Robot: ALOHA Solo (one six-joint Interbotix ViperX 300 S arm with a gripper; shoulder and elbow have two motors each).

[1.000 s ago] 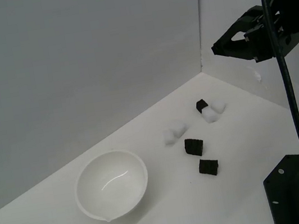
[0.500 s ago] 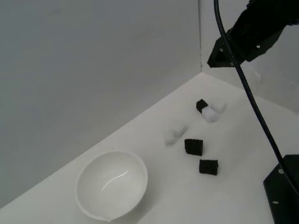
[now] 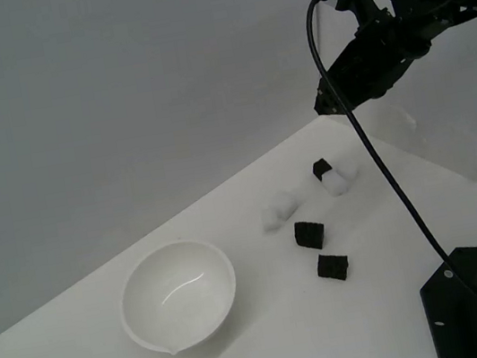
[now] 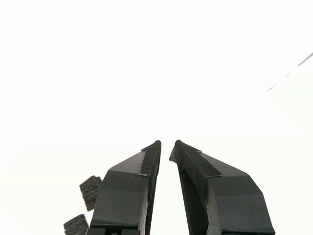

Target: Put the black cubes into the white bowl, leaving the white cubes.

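Since a second ago the arm (image 3: 396, 27) has swung down and toward the back wall, so the gripper (image 3: 325, 103) now hangs high above the far corner of the worktop (image 3: 246, 341), well apart from everything on it. Its jaws stand almost together with only a thin slit between them, and nothing is held in them; the wrist view shows the two dark fingers (image 4: 132, 186) nearly meeting at their tips.

None of the cubes has shifted. Three black cubes (image 3: 310, 234) lie on the worktop, all outside the white bowl (image 3: 178, 294), which sits empty nearer the exterior view's left. The closest black cube to the bowl has another just beyond it, and the third lies farther back, touching a white cube (image 3: 336, 182). Another white cube (image 3: 275, 212) lies between the bowl and that far pair.
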